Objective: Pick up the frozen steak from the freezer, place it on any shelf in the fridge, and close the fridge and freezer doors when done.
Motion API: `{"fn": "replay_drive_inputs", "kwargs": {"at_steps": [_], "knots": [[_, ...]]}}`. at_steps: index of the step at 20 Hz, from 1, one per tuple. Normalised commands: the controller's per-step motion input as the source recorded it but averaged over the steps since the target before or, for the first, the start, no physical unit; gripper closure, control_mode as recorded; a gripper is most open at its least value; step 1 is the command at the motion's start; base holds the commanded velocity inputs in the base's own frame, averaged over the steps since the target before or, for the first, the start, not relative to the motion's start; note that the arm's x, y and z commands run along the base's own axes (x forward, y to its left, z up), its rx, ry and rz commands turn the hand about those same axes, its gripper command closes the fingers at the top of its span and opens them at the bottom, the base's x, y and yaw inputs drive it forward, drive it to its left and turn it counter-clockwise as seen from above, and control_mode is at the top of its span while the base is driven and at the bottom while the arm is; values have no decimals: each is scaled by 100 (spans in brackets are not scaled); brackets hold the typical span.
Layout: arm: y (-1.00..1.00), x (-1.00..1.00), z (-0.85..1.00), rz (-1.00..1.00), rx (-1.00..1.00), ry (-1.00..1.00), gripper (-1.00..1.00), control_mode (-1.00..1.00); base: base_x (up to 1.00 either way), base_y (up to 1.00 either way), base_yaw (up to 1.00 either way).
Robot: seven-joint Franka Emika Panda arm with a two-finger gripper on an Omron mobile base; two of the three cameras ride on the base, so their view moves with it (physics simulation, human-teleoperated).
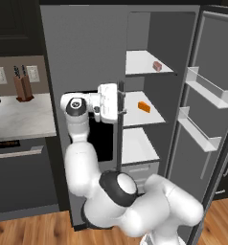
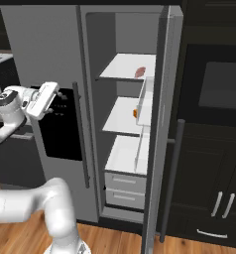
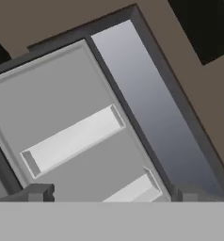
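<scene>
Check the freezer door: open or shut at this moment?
Shut. The freezer door with its black dispenser panel lies flush across the left compartment, while the fridge door stands swung wide, exposing the white shelves.

Rendering evenly and fairly dim, with flat diffuse light and no clear source; showing soft pixelation and slight blur throughout. Glowing brightest on the white shelf [image 1: 142, 62] plates inside the fridge [image 1: 176, 43], with its grey walls darkening toward the back. Catching a pale sheen along the door [image 3: 151, 101] edge in the hand view; casting no sharp shadows, showing no edge distortion.
</scene>
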Motion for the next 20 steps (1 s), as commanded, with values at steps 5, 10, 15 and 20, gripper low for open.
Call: {"fn": "replay_drive_inputs", "kwargs": {"at_steps": [5,10,15,20], "knots": [[-80,-100,-6,30,3,-2,-100,-100,0,0,0],[-73,-100,0,30,3,0,-100,-100,0,0,0],[-57,-100,0,26,5,0,-100,-100,0,0,0],[-58,-100,0,27,9,1,-100,-100,0,0,0]]}}
